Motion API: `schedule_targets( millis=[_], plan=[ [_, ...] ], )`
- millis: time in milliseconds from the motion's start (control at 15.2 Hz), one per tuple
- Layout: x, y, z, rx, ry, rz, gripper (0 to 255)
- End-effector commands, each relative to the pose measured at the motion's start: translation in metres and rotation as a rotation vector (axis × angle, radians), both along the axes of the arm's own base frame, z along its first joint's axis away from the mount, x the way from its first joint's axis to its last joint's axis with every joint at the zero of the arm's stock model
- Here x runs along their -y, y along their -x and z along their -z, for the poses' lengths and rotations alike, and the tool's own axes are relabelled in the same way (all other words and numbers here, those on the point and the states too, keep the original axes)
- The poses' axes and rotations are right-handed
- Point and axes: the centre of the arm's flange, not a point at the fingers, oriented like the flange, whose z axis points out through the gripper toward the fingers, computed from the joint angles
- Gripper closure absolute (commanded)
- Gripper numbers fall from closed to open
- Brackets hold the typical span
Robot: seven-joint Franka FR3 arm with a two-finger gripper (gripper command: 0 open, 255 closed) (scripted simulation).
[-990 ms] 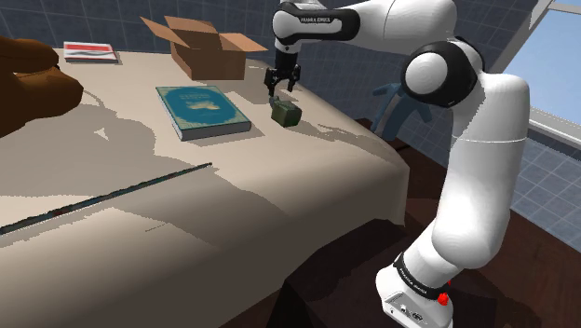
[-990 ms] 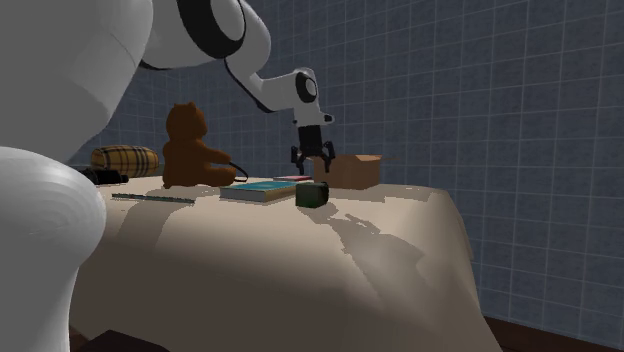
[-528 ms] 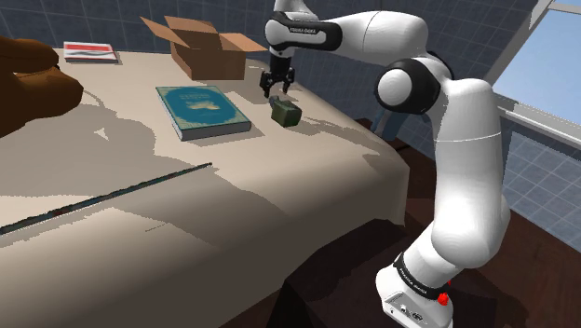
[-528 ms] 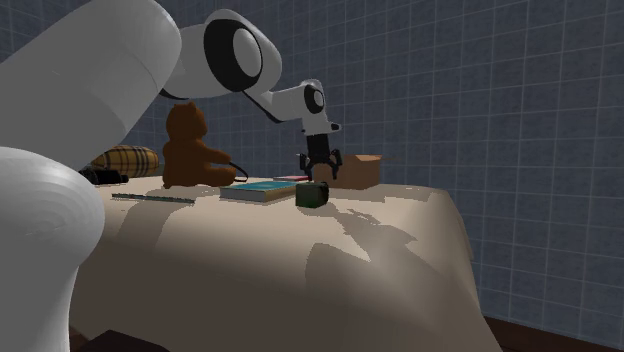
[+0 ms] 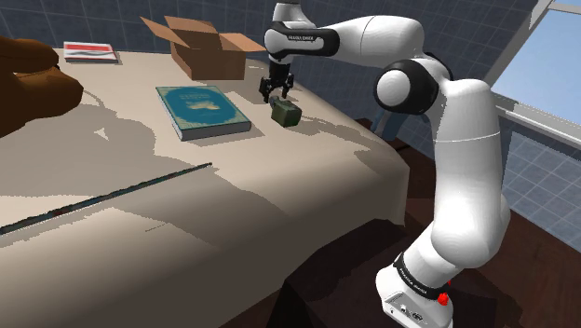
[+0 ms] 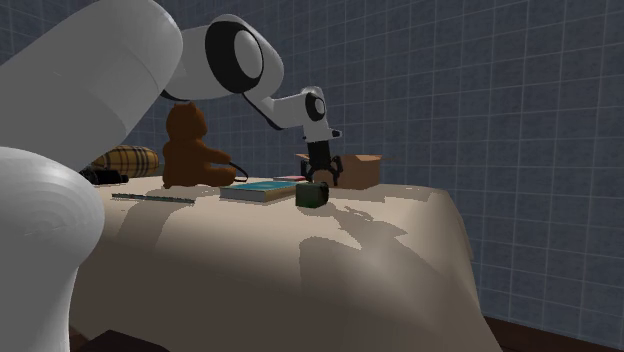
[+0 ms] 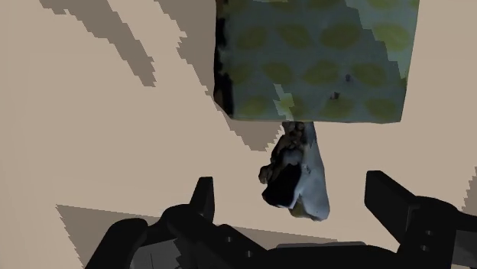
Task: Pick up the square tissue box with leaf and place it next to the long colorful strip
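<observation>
- We see the gripper (image 5: pixel 277 92) hanging just above the surface (image 5: pixel 307 186), at the tissue box's (image 5: pixel 286 112) side nearer the open cardboard box (image 5: pixel 207 48).
- In the wrist view the gripper (image 7: pixel 292 191) has its two black fingers (image 7: pixel 202 195) spread wide. A crumpled white tissue tuft (image 7: pixel 300 179) sits between them with a gap on either side, so we see nothing clasped.
- The tissue box (image 7: pixel 317 57) is dark green with yellowish leaf-like spots. It rests on the beige surface, near its edge towards the shoulder view's right.
- A teal book (image 5: pixel 203 110) lies just beside the tissue box, apart from it.
- The long thin strip (image 5: pixel 102 198) lies well apart from the tissue box, beyond the book, towards the shoulder view's lower left.
- In the second exterior view we find the gripper (image 6: pixel 322 176) just behind the tissue box (image 6: pixel 313 194), with a brown teddy bear (image 6: pixel 190 148) and a plaid bolster (image 6: pixel 125 160) further back.
</observation>
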Motion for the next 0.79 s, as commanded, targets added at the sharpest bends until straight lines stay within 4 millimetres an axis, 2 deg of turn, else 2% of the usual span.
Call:
schedule_targets(
  millis=[0,132,198,726],
  plan=[
    [0.0,0.0,0.0002,0.0,0.0,0.0,0],
    [0.0,0.0,0.0001,0.0,0.0,0.0,0],
    [0.0,0.0,0.0001,0.0,0.0,0.0,255],
    [0.0001,0.0,0.0002,0.0,0.0,0.0,255]
  ],
)
